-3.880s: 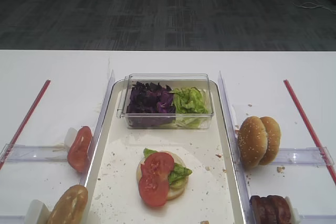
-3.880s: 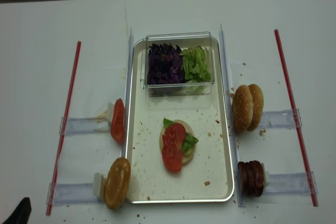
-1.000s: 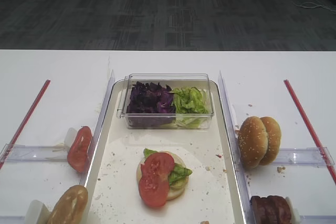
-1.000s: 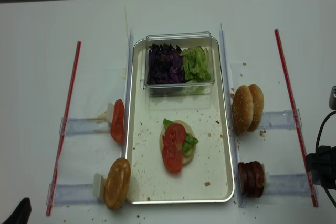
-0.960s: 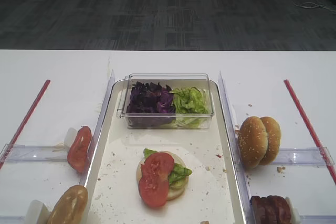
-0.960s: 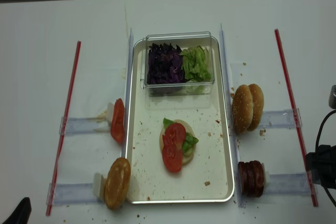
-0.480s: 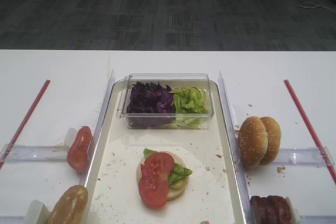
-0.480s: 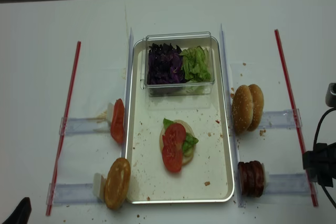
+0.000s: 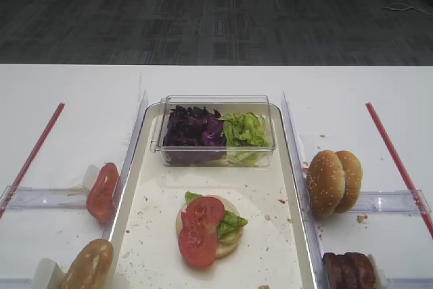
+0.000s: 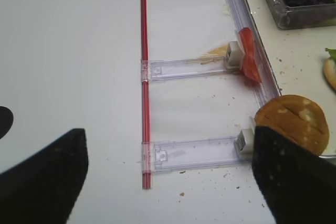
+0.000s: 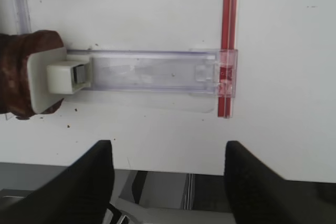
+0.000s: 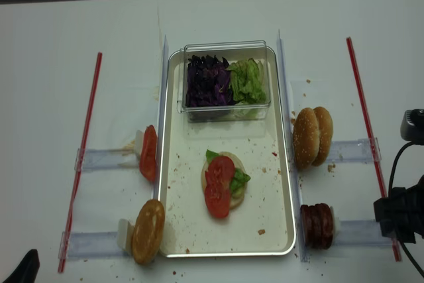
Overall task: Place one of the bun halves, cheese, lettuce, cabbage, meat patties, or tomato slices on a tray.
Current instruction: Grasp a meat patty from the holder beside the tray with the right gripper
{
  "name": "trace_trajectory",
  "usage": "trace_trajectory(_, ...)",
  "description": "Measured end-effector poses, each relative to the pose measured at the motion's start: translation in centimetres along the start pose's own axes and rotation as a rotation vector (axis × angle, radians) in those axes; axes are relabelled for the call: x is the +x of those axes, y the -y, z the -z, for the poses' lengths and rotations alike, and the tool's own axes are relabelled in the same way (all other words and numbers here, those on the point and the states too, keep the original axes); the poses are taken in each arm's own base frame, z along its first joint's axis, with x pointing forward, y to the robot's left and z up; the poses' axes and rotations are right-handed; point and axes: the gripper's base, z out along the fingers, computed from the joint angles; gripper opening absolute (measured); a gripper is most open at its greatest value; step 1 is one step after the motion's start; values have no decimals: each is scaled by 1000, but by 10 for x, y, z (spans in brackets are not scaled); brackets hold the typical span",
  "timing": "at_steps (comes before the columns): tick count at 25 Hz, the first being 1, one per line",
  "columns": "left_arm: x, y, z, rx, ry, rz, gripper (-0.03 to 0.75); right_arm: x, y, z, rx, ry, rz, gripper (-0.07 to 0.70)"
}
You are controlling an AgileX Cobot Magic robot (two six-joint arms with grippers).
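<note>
Since the earlier frame, the right gripper [image 11: 167,174], fingers spread and empty, has advanced toward the meat patties [image 12: 317,225] racked beside the tray [image 12: 173,230]; next: straddle one patty.

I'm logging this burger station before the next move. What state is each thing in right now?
tray: flat on the table, crumb-speckled.
clear box: on the tray, lidless, holding cabbage and lettuce.
bun base: lying flat on the tray, topped with lettuce and two tomato slices.
meat patties: standing on edge, right of the tray.
sesame buns: standing on edge.
right hand: open, empty.
left hand: open, empty.
</note>
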Motion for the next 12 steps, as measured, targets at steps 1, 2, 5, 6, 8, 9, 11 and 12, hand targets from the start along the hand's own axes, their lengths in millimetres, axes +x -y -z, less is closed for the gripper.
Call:
trace_trajectory(1, 0, 0, 0, 0, 0, 0, 616, 0, -2, 0, -3, -2, 12, 494)
trace_trajectory(2, 0, 0, 0, 0, 0, 0, 616, 1, -5, -1, -6, -5, 21, 491)
trace_trajectory(5, 0, 0, 0, 0, 0, 0, 616, 2, -13, -1, -28, -10, 55, 488)
trace_trajectory(6, 0, 0, 0, 0, 0, 0, 616, 1, -16, 0, -39, -9, 66, 488)
trace_trajectory(8, 0, 0, 0, 0, 0, 0, 616, -3, -21, 5, -54, 8, 69, 488)
trace_trajectory(9, 0, 0, 0, 0, 0, 0, 616, -5, -24, 8, -58, 18, 72, 488)
trace_trajectory(11, 0, 0, 0, 0, 0, 0, 616, -8, -29, 14, -67, 35, 80, 488)
trace_trajectory(12, 0, 0, 0, 0, 0, 0, 616, -9, -32, 15, -69, 35, 83, 488)
